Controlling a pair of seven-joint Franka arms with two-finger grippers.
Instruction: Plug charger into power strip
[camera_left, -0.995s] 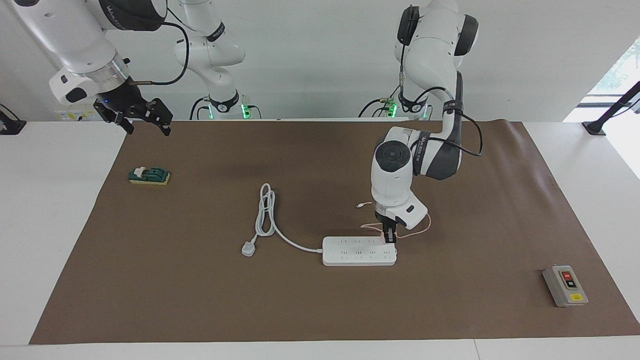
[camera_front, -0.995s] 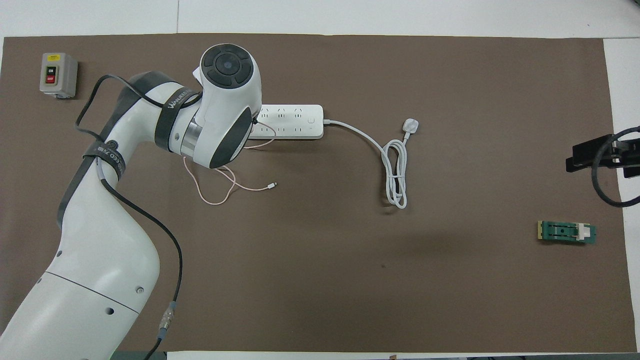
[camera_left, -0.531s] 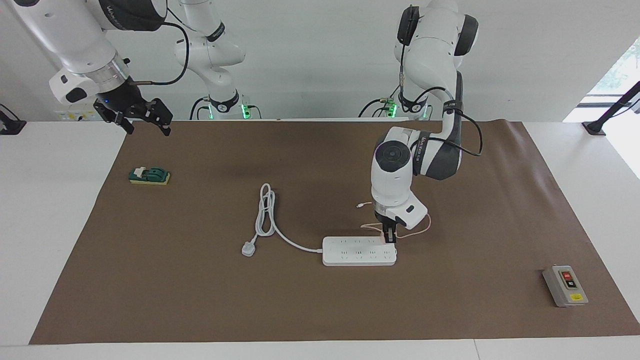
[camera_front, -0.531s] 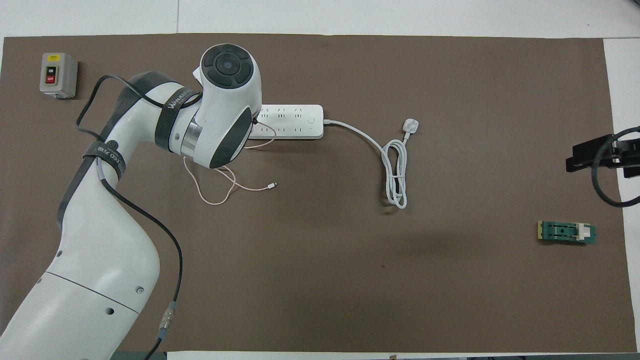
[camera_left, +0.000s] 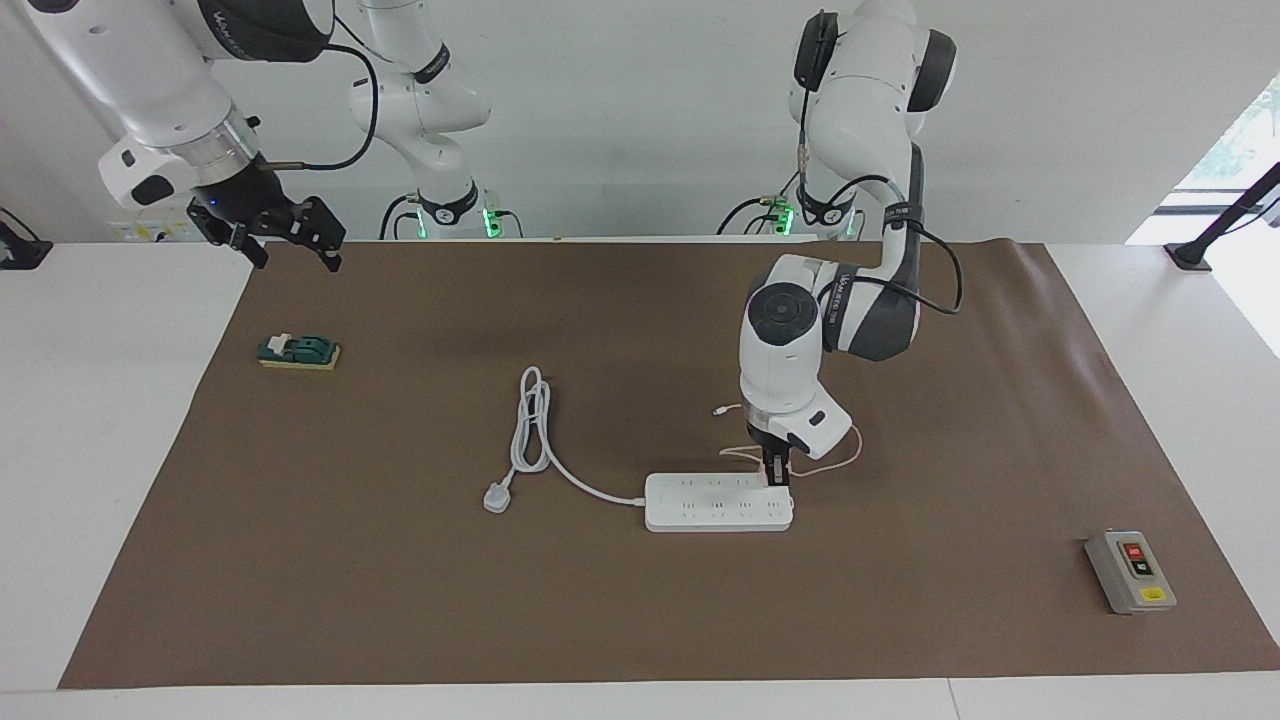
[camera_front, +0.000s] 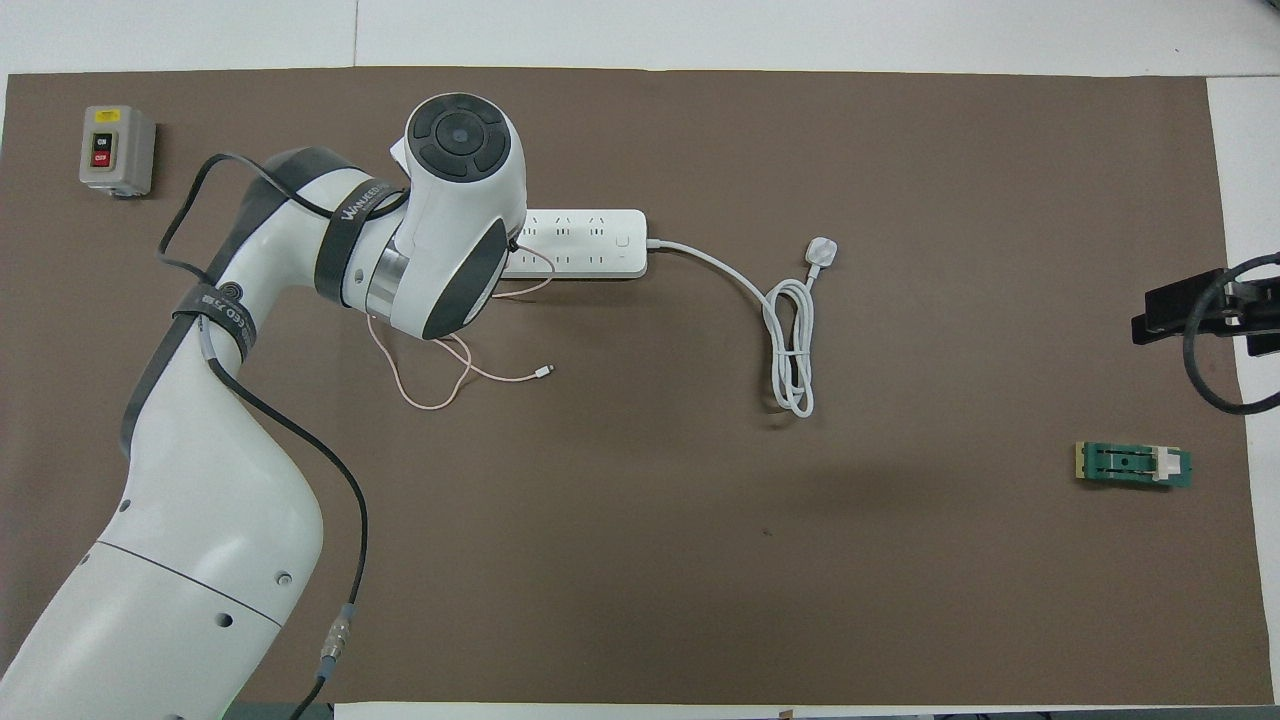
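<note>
The white power strip lies flat near the middle of the mat, also seen in the overhead view as the power strip. My left gripper points straight down onto the strip's end toward the left arm's end of the table. It is shut on the small pink charger, which sits at the strip's top face. The charger's thin pink cable loops on the mat nearer to the robots, ending in a small connector. In the overhead view the left arm hides the gripper and charger. My right gripper waits open, raised over the mat's edge at the right arm's end.
The strip's thick white cord coils toward the right arm's end and ends in a white plug. A grey switch box stands at the mat's corner farthest from the robots, at the left arm's end. A small green block lies below the right gripper.
The left arm's wrist has shifted very slightly over the strip's end, still gripping the charger. The right arm has not moved.
</note>
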